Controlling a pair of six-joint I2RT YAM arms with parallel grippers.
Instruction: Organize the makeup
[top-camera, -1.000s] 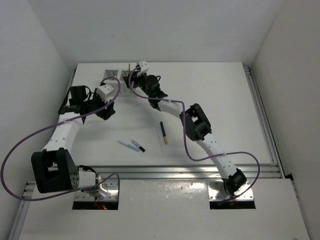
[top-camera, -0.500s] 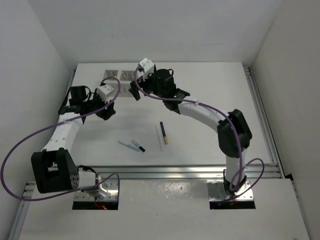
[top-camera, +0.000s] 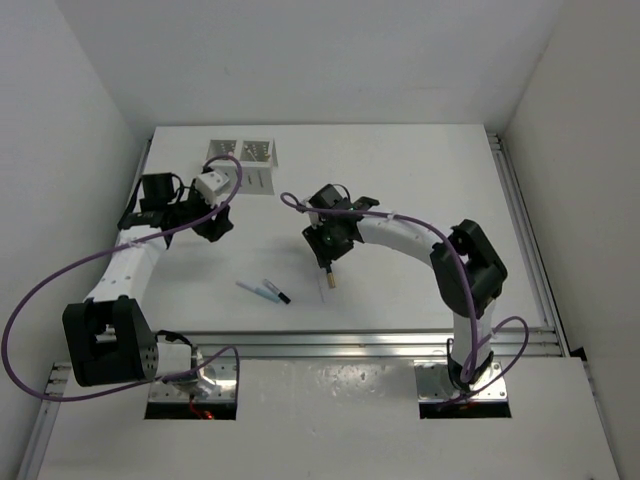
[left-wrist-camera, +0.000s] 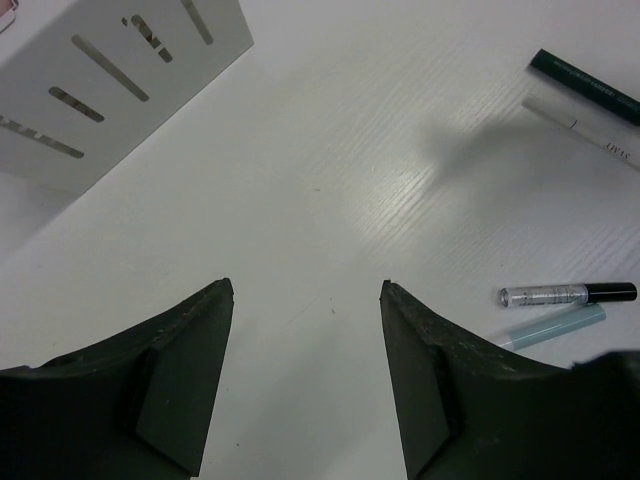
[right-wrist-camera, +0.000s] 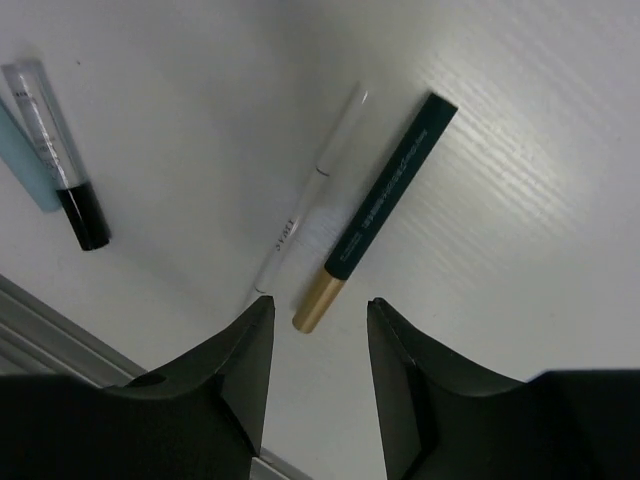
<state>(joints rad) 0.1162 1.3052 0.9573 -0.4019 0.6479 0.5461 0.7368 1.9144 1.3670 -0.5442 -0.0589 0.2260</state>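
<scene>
White walls close round a white tabletop (top-camera: 420, 160), and the slotted box (top-camera: 245, 160) stands at its far left. Four pieces of makeup lie loose toward the near middle. The dark stick (right-wrist-camera: 385, 215) with the gold end lies beside the white stick (right-wrist-camera: 310, 195), the two nearly touching at their near ends. Left of them the clear tube (right-wrist-camera: 55, 150) lies against the blue stick (right-wrist-camera: 25, 160).

The right pincer (right-wrist-camera: 318, 310) hangs spread and empty over the dark stick's gold end, which looks like a coming pick. To do it well, the wrist should turn a little so the jaws close square across the stick, which lies aslant to them. The grip should also shift toward the stick's middle. At the gold end the white stick's tip sits close to the left finger and could get pinched along with it.

The left pincer (left-wrist-camera: 306, 290) is spread and empty too, well above bare tabletop just near of the box.

Half a second ago the right arm reached over the box. It has since swung back to the loose sticks. The left arm and the four pieces have not moved.
</scene>
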